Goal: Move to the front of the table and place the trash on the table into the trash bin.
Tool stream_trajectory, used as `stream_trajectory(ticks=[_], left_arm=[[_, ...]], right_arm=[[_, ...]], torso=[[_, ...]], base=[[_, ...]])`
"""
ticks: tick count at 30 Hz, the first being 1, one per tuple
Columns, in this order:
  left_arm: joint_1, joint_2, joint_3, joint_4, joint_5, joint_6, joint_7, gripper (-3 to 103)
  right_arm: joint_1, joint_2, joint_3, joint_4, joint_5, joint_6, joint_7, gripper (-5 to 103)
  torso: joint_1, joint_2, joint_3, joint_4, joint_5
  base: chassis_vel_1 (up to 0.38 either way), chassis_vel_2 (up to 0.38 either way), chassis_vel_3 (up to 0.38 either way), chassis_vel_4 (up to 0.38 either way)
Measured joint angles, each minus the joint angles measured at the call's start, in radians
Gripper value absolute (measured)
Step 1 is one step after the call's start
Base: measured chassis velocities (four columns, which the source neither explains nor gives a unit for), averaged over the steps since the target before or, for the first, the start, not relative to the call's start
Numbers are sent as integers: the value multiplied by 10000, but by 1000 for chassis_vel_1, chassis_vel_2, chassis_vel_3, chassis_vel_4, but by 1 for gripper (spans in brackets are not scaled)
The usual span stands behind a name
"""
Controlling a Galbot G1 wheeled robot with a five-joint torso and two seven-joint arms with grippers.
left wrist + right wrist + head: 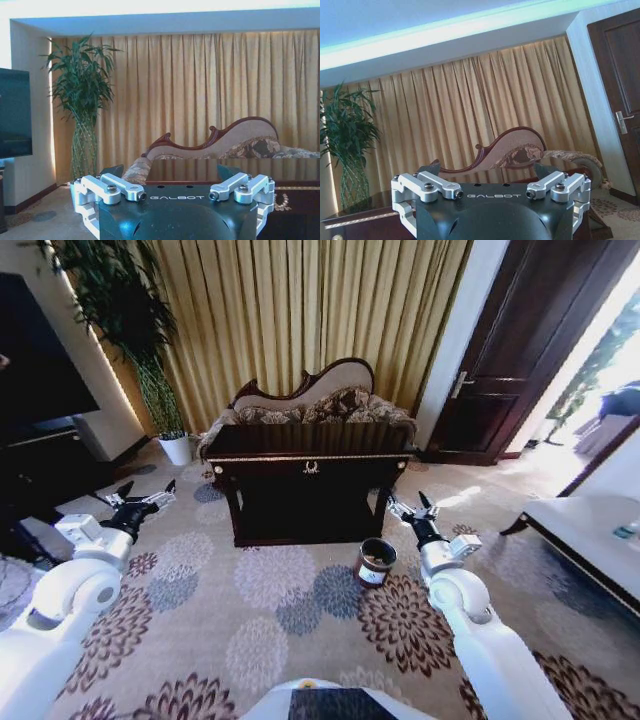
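The dark glossy table with gold trim stands a little ahead of me at the centre of the head view. Its top appears edge-on in the left wrist view, and I cannot see the trash on it. The small round brown trash bin sits on the carpet by the table's front right leg. My left gripper hangs open and empty above the carpet, left of the table. On the other side, my right gripper is open and empty just right of the bin and table leg.
A chaise sofa stands behind the table before gold curtains. A white plant pot and a dark TV cabinet are at the left. A dark door and a pale bench are at the right. Floral carpet lies between me and the table.
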Motion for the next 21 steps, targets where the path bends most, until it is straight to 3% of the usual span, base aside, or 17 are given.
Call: stream_trajectory(ticks=[6, 12, 21], left_arm=[[10, -76, -11, -7, 21, -12, 3, 100], [48, -163, -23, -75, 24, -44, 2, 100], [121, -438, -119, -218, 672, -615, -1, 100]], right_arm=[[8, 64, -64, -118, -42, 53, -10, 100], [6, 120, -120, -175, -144, 69, -21, 100], [-164, 36, -197, -13, -76, 33, -88, 100]], torso=[[-7, 8, -4, 1, 0], [9, -8, 7, -1, -1], [2, -4, 0, 0, 0]], base=[[112, -157, -150, 173], [0, 0, 0, 0], [-17, 17, 15, -18]])
